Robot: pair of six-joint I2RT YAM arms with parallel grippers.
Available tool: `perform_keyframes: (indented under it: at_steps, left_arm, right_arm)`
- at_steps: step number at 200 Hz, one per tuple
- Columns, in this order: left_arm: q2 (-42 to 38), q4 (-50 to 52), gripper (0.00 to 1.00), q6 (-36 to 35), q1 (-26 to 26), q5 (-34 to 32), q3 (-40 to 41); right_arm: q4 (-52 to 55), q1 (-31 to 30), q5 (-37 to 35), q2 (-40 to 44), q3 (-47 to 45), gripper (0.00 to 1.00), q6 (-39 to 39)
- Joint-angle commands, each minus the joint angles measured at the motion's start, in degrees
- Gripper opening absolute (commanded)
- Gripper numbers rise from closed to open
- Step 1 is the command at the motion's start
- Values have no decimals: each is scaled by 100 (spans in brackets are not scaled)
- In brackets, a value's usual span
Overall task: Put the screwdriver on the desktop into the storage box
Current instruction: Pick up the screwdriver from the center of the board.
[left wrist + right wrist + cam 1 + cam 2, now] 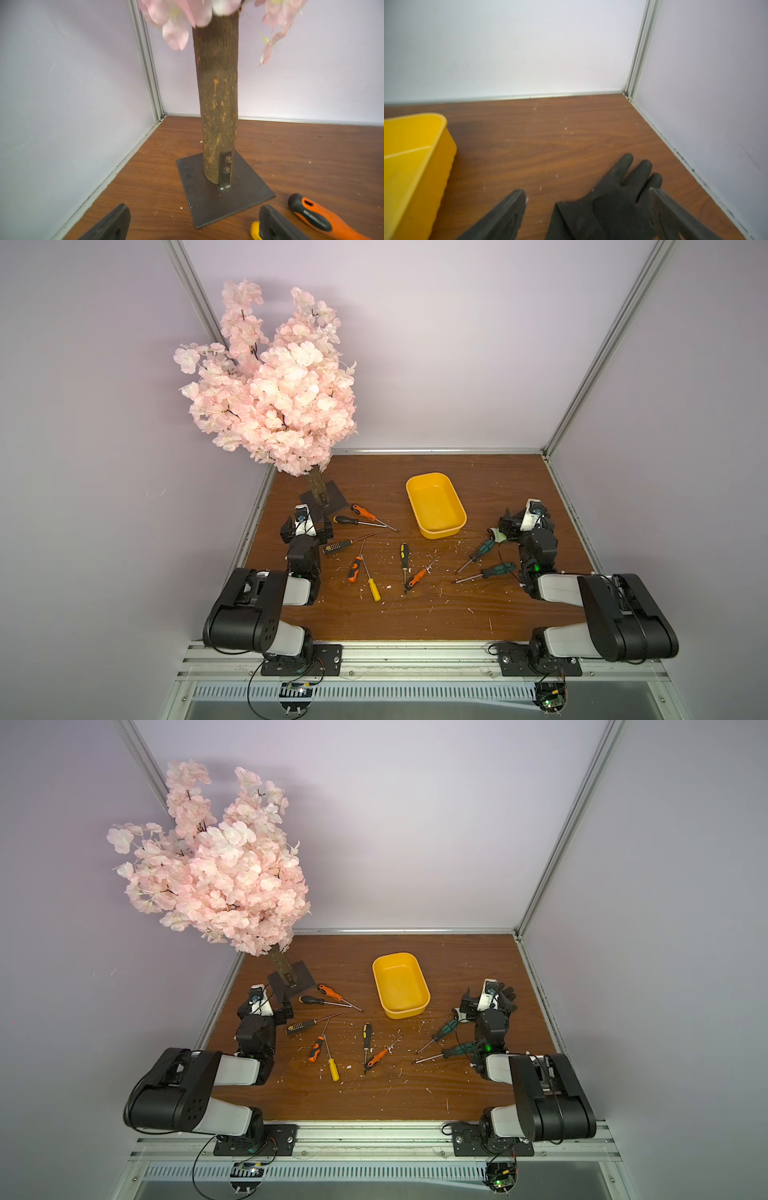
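Scrawl on the tree base (207, 204) and lettering on the orange screwdriver (323, 217) cannot be read.

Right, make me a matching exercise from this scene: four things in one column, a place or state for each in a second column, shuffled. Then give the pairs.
Things
1. storage box
2. black glove
3. dark square base
4. all-yellow screwdriver

Places or states
A. holds up the tree trunk
B. empty, nothing inside
C. lies flat near the right edge of the desktop
D. lies with its shaft next to the handle of an orange-and-black screwdriver

Pairs: 1-B, 2-C, 3-A, 4-D
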State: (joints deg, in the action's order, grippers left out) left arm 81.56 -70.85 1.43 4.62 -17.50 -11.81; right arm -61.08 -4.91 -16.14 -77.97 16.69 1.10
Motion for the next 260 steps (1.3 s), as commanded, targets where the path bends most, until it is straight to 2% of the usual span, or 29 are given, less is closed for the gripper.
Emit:
perform_keyframes:
  at_steps: [1,24,38,66,87,105,128,143,163,197,247,260]
  left_arm:
    - [-470,649,100,-202,247,-489,-238]
    - [-1262,1326,100,402,258,-776,-435]
    - [-1730,2527,100,992,195,-718,-860]
    - [-2367,4572,100,2324,-153,249,-1639]
    - [-2826,5131,100,2969,-322,941,-1722]
    - [-3229,5354,100,3005,-321,1437,-1684]
    - [-3656,5767,99,3067,-318,1879,-1675]
    - [-3818,6173,93,3136,-313,2140,-1728]
    - [-3913,6537,86,3202,-213,2668,-1677]
    - [-4014,6711,83,3228,467,2980,-1459]
    - [-3683,6837,80,3281,1438,2899,-1617]
    - [-3551,6775,83,3267,1762,2750,-1657]
  right_arm:
    - [745,-28,114,589,251,100,273]
    - [1499,-28,52,1063,605,100,765]
    - [2223,-28,52,1293,968,100,1106]
    - [4088,23,222,1662,1747,99,2408]
    - [4332,149,855,1865,1807,100,3076]
    - [4289,200,1802,1926,1869,99,3174]
    - [5005,193,2449,1798,2284,85,3219]
    - [5626,183,2550,1741,2494,80,3210]
    - [6292,131,2617,1725,2624,78,3121]
    - [7068,25,2597,1760,2696,75,2984]
    - [7627,-234,2393,1876,2669,73,3134]
    - [7705,-303,2382,1831,2674,72,3196]
